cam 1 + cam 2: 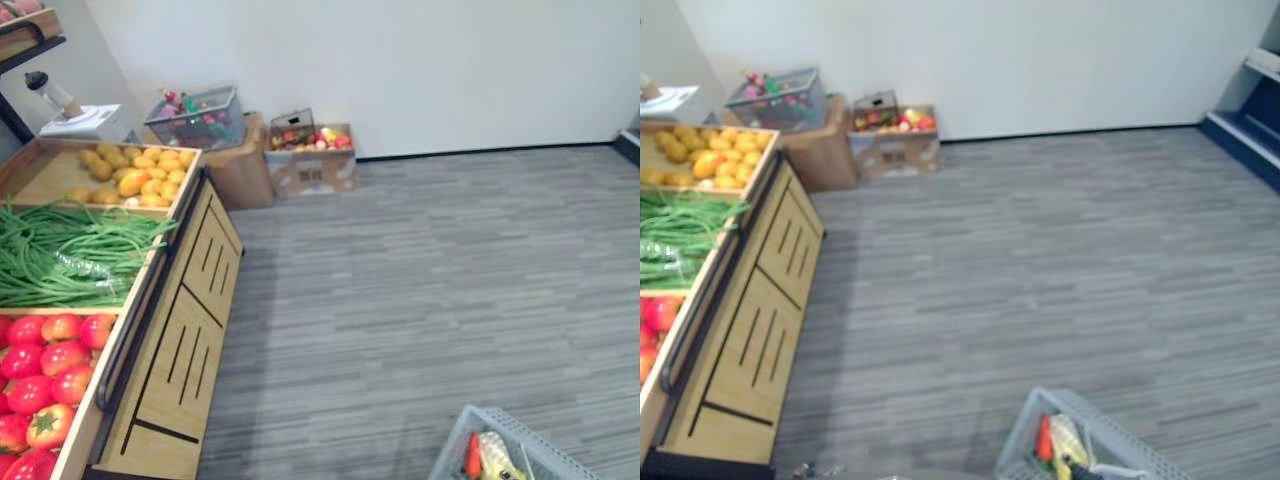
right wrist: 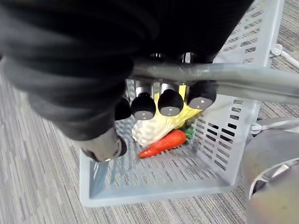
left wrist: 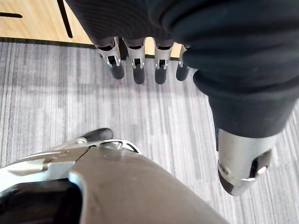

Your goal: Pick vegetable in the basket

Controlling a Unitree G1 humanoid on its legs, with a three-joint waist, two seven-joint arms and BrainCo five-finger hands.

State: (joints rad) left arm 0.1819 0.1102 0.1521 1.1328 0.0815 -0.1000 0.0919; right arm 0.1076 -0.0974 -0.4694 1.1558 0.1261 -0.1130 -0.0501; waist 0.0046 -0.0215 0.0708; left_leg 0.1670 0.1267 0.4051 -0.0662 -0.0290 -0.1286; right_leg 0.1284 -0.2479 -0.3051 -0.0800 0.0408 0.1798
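A grey plastic basket (image 2: 224,121) hangs above the carpet, and my right hand (image 2: 161,100) is shut round its metal handle (image 2: 252,80). Inside lie an orange carrot (image 2: 163,143) and a pale yellow corn cob (image 2: 152,129). From the head, the basket (image 1: 452,452) shows at the lower right with the carrot (image 1: 472,456) in it. My left hand (image 3: 135,70) hangs over the carpet near the base of the wooden produce stand (image 1: 180,350), fingers straight and holding nothing. The stand holds green beans (image 1: 70,255), red tomatoes (image 1: 45,375) and yellow potatoes (image 1: 140,175).
The stand runs along the left side with a dark rail (image 1: 135,320) on its front. Against the far wall stand cardboard boxes (image 1: 310,170) with mixed produce and a wire basket (image 1: 200,118). Grey carpet (image 1: 420,290) stretches out to the right.
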